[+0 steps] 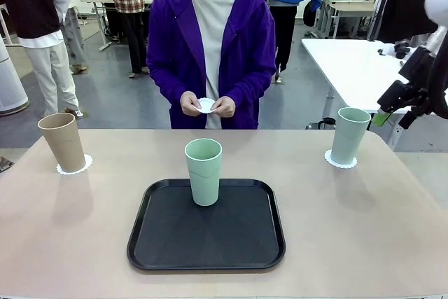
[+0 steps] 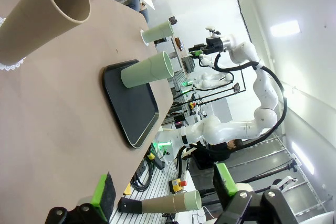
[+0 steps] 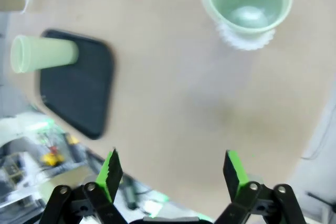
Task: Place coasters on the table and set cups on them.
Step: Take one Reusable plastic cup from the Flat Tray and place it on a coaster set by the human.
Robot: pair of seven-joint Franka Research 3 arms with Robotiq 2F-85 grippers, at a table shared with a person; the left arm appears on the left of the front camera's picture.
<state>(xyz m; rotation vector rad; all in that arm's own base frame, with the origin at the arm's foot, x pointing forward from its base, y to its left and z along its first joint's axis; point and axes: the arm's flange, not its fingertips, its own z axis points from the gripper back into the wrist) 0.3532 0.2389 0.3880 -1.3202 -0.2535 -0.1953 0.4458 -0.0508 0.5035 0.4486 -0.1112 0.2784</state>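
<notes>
Now the last coaster [image 1: 206,106] is in the person's hands [image 1: 225,108], the third cup [image 1: 204,171] on the tray [image 1: 168,236]; left gripper [image 2: 163,187] and right gripper [image 3: 173,174] gape empty. Next: coaster onto the table [image 1: 350,222], cup onto it

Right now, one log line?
tan cup on left coaster; mint cup on right coaster; middle cup on tray; person's hands hold third coaster; left gripper open; right gripper open

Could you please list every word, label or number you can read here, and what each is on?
No text can be read anywhere. The tan-brown tumbler, the mint green tumbler on the black rounded tray, the other mint green tumbler and the beige table top are plain.
</notes>
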